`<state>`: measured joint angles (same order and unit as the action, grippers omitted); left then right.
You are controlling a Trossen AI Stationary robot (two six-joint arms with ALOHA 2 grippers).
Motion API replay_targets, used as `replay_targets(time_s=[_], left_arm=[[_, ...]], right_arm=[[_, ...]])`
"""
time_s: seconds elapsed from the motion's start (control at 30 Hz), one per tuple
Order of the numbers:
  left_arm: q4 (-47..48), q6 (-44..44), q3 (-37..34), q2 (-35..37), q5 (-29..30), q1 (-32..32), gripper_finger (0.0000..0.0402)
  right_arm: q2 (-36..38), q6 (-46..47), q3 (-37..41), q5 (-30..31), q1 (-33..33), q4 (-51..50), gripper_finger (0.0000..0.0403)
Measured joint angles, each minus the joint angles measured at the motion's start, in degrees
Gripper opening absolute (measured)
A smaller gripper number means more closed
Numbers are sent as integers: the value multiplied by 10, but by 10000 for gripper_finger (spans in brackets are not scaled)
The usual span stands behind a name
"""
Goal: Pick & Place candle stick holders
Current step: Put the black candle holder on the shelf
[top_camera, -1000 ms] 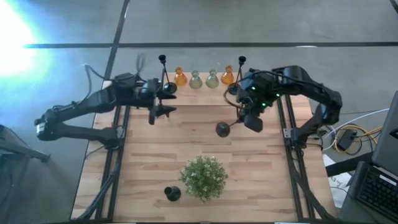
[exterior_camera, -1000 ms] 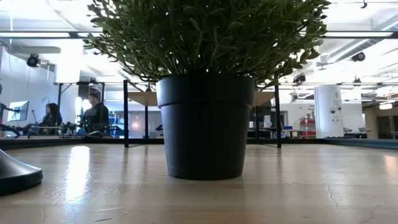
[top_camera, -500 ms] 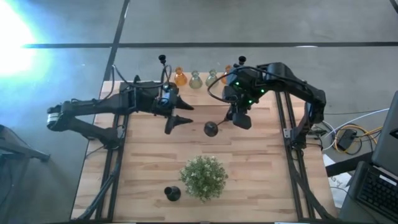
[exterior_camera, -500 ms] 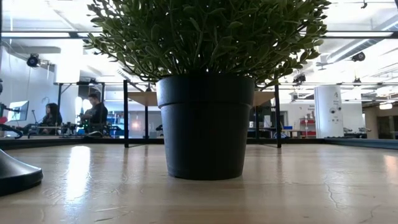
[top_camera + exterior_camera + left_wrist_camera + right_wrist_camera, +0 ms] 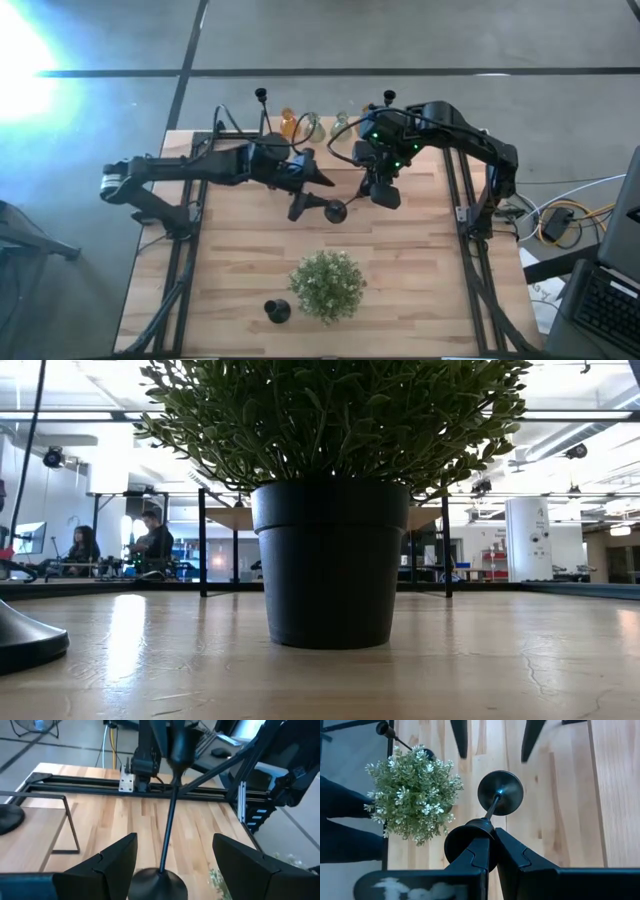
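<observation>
Front holder: a candle stick holder [image 5: 277, 310] stands upright near the table's front edge, just beside the potted plant [image 5: 327, 283]; in the low view its round base [image 5: 25, 643] shows at the edge of frame, and the plant's black pot fills the middle.

Held holder: the carried candle stick holder [image 5: 340, 207] hangs over the middle of the wooden table [image 5: 230, 260], long axis near vertical, round base [image 5: 500, 793] pointing down at the boards, cup end up in the right gripper.

Right gripper: the right gripper [image 5: 378, 186] has its fingers [image 5: 470, 857] pressed together on the holder's cup end (only the right wrist view shows this grip plainly).

Left gripper: the left gripper [image 5: 312, 195] sits just beside the held holder's base, fingers [image 5: 112, 857] spread wide, one either side of the stem [image 5: 168, 827] and touching neither it nor the base (left wrist view).

Back row: two more holders stand upright at the far edge, the far-left holder [image 5: 262, 105] and the far-right holder [image 5: 388, 100], with small glass vases [image 5: 290, 124] between them, partly hidden by the arms.

Room: people sit well beyond the table (low view only).
</observation>
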<state>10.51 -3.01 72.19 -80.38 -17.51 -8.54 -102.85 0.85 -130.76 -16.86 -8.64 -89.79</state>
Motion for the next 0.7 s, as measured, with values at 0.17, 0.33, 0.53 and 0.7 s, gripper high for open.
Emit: replay_targets(time_s=[0.17,0.33,0.53,0.7], left_arm=[[2,0,31,-41,-6,0,264],[1,0,59,-74,-18,0,264],[2,0,87,-102,-31,1,264],[0,0,97,-114,-31,1,259]], right_arm=[[0,-7,0,-1,0,1,11],[0,-9,0,-2,0,1,11],[0,-11,0,-2,0,1,11],[0,-13,0,-1,0,1,11]])
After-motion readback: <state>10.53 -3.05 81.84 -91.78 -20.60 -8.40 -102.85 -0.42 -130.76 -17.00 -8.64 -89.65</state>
